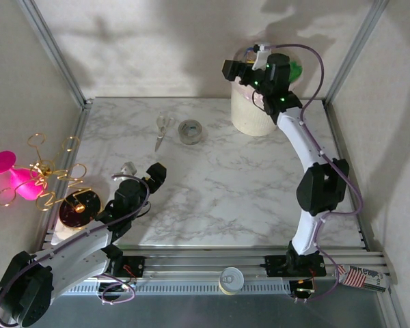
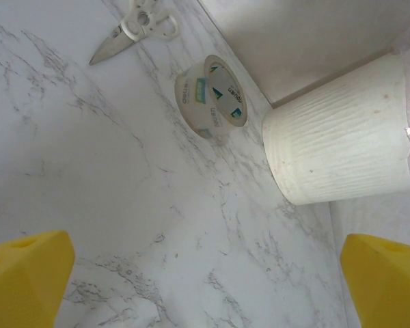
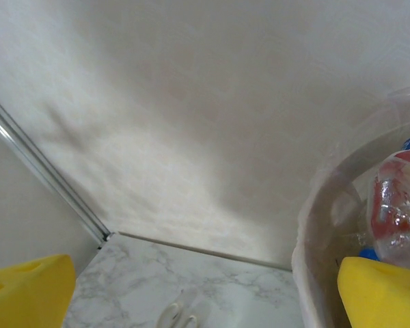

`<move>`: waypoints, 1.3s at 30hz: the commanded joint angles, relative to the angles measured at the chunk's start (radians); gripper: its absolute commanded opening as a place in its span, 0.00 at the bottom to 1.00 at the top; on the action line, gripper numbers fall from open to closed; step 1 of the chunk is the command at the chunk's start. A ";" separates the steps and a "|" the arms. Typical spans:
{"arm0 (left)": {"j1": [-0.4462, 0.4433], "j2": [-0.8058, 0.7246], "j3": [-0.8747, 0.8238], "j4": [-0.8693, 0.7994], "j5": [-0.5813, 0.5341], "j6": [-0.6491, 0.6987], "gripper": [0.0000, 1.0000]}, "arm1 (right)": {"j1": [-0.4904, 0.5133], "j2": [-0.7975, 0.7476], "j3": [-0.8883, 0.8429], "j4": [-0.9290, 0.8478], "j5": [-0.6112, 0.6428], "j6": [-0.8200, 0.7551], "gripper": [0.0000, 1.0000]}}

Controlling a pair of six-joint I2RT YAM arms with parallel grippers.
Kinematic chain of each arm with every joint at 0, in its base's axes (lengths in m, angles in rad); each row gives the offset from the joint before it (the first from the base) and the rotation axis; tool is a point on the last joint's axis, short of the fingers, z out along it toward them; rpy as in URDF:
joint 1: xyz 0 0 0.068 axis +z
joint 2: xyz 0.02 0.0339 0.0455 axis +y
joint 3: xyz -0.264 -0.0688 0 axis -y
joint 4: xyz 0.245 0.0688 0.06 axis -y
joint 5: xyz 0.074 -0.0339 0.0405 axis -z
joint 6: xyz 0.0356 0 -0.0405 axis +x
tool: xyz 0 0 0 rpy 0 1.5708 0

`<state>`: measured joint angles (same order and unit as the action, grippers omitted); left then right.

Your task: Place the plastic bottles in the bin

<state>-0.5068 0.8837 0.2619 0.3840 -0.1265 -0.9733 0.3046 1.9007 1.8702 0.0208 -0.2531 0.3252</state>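
Note:
The bin (image 1: 251, 115), a cream-white ribbed bucket with a thin plastic liner, stands at the back of the marble table. Something green (image 1: 296, 70) lies inside it, at its right side. My right gripper (image 1: 243, 71) hangs open over the bin's left rim, holding nothing. In the right wrist view its yellow fingers (image 3: 27, 290) stand wide apart, and a clear bottle with a red label (image 3: 396, 219) lies inside the bin (image 3: 313, 236). My left gripper (image 1: 155, 173) is open and empty low over the table's front left; its wrist view shows the bin (image 2: 342, 140) standing far off.
A grey tape roll (image 1: 190, 131) and scissors (image 1: 162, 130) lie left of the bin, also seen as tape roll (image 2: 212, 96) and scissors (image 2: 133, 27). A metal can (image 1: 231, 279) sits on the front rail. Pink and gold ornaments (image 1: 27, 179) stand outside the left frame.

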 commanded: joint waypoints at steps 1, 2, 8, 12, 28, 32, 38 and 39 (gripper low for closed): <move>0.010 -0.025 0.033 -0.005 -0.014 -0.005 0.99 | -0.006 0.050 0.082 -0.012 0.076 -0.005 0.99; 0.010 -0.033 0.032 -0.015 -0.019 -0.004 1.00 | -0.013 0.066 0.101 -0.020 0.103 -0.003 0.99; 0.010 -0.067 0.031 -0.046 -0.045 0.007 1.00 | -0.055 0.152 0.228 -0.050 0.122 0.011 0.99; 0.010 -0.066 0.031 -0.044 -0.048 0.007 1.00 | -0.070 0.190 0.314 -0.086 0.081 0.008 0.99; 0.071 -0.072 0.116 -0.186 -0.197 0.132 1.00 | -0.067 -0.221 -0.138 0.008 -0.013 -0.093 0.99; 0.125 -0.062 0.124 -0.195 -0.252 0.176 1.00 | -0.064 -0.432 -0.462 0.067 0.015 -0.110 0.99; 0.206 -0.014 0.134 -0.161 -0.364 0.277 1.00 | -0.057 -0.707 -0.900 0.116 0.148 -0.113 0.99; 0.210 -0.005 0.138 -0.153 -0.388 0.296 1.00 | -0.058 -0.739 -0.957 0.128 0.188 -0.114 0.99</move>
<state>-0.3164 0.8616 0.3672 0.2237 -0.4122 -0.7639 0.2447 1.2083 1.0405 0.1154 -0.1699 0.2306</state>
